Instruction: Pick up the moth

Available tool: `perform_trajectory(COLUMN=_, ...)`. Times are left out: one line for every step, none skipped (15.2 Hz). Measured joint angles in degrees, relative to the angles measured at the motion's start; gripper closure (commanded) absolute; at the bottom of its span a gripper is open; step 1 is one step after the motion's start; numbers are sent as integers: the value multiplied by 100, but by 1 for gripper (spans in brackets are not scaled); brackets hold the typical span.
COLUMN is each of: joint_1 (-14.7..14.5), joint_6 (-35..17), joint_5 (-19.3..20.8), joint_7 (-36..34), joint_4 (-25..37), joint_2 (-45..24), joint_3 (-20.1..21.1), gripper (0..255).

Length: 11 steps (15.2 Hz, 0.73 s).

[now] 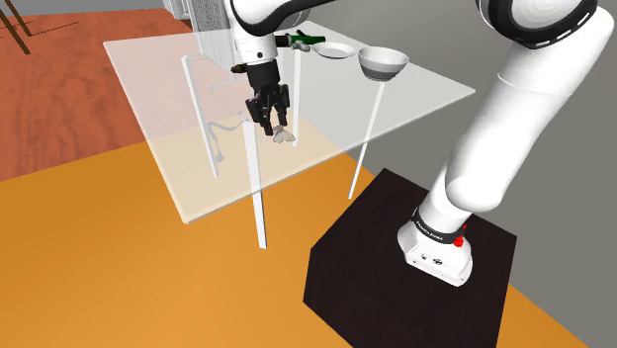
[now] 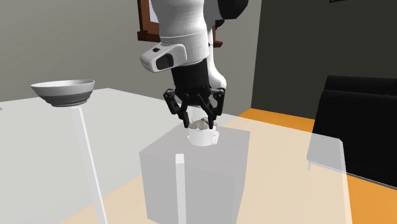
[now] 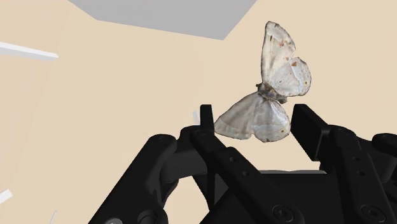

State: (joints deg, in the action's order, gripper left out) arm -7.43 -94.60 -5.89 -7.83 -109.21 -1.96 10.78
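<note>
Evidently the gripper (image 3: 252, 114) is open, its two black fingers (image 3: 207, 118) standing apart and clasping nothing; the moth (image 3: 277, 81) lies just beyond their tips, its lower wings in the gap between them, and whether either finger touches a wing edge I cannot tell. In the second exterior view the gripper (image 2: 197, 119) hangs straight over the moth (image 2: 203, 135), which rests flat on the see-through table (image 1: 148, 89), near the middle of the top; the shoulder view has the moth (image 1: 284, 135) directly beneath the gripper (image 1: 269, 117).

I judge the moth to be very light, thin and fragile; pale wings spread wide, a narrow body at the centre. Flat wings offer little to pinch from above, so the fingers should close across the body or the wing roots, low to the surface and gently; a hard squeeze would likely crumple it, and a high one could slip off.

Farther away on the table stand a grey bowl (image 1: 384, 61) and a shallow plate (image 1: 336, 50); beneath is orange floor (image 1: 99, 257).
</note>
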Motion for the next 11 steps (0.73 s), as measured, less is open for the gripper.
perform_trajectory(joint_1=2, joint_6=-7, joint_5=-10, joint_7=2, joint_4=-6, joint_2=5, joint_3=-2, gripper=255)
perform_trajectory(joint_1=4, joint_6=-15, joint_5=-16, joint_7=5, joint_4=-14, joint_2=11, joint_3=-4, gripper=255)
perform_trajectory(joint_1=3, joint_6=-17, joint_5=-21, joint_7=6, joint_4=-19, joint_2=17, joint_3=-4, gripper=255)
perform_trajectory(joint_1=2, joint_6=-15, joint_5=-27, joint_7=8, joint_4=-29, joint_2=26, joint_3=-1, gripper=255)
perform_trajectory(joint_1=1, joint_6=-16, joint_5=-29, joint_7=7, joint_4=-32, joint_2=28, joint_3=0, gripper=255)
perform_trajectory(joint_1=0, joint_6=-15, joint_5=-29, joint_7=6, joint_4=-31, joint_2=26, joint_3=0, gripper=255)
perform_trajectory(joint_1=1, joint_6=-14, joint_5=-30, joint_7=8, joint_4=-31, joint_2=27, joint_3=0, gripper=255)
perform_trajectory(joint_1=-1, joint_6=-5, joint_5=-27, joint_7=3, joint_4=-16, joint_2=13, joint_3=1, gripper=255)
perform_trajectory(joint_1=-3, joint_6=35, joint_5=-29, joint_7=2, joint_4=23, joint_2=-1, joint_3=3, gripper=255)
perform_trajectory(joint_1=-6, joint_6=91, joint_5=-33, joint_7=-6, joint_4=67, joint_2=4, joint_3=6, gripper=255)
perform_trajectory(joint_1=-6, joint_6=162, joint_5=-36, joint_7=-10, joint_4=123, joint_2=18, joint_3=6, gripper=255)
